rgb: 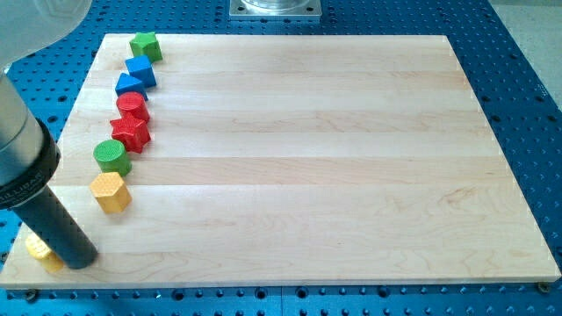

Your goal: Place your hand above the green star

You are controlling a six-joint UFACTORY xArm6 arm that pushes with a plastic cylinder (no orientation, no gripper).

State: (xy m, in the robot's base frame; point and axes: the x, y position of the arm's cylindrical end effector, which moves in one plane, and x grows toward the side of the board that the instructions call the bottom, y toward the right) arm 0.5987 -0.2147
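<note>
**A:** Where does the green star-shaped block (145,44) sit?

**B:** At the view's top left corner of the pale wooden worktop (307,158), heading a line of blocks that runs down the left edge. It is squat, with no clear long axis; which way its points face is hard to make out at this size.

**A:** What follows it?

**B:** Just below comes a blue cube-like block (140,71), then a second blue block (130,85) touching it, its shape unclear. Next is a red cylinder (132,104) resting against a red star-shaped block (132,132). Below that stand a green cylinder (111,156) and a yellow hexagonal block (111,191), near each other.

**A:** And the hand?

**B:** The arm ends in a dark rod with nothing to open or close, and it holds nothing. The tip (75,260) rests at the view's bottom left corner, touching or just beside a small yellow block (39,248) that the rod partly hides. The tip is well apart from the green star, with the whole line of blocks between them.

**A:** Anything around the board?

**B:** A blue perforated base (527,70) surrounds it, and a grey metal mount (275,8) shows at the view's top.
</note>
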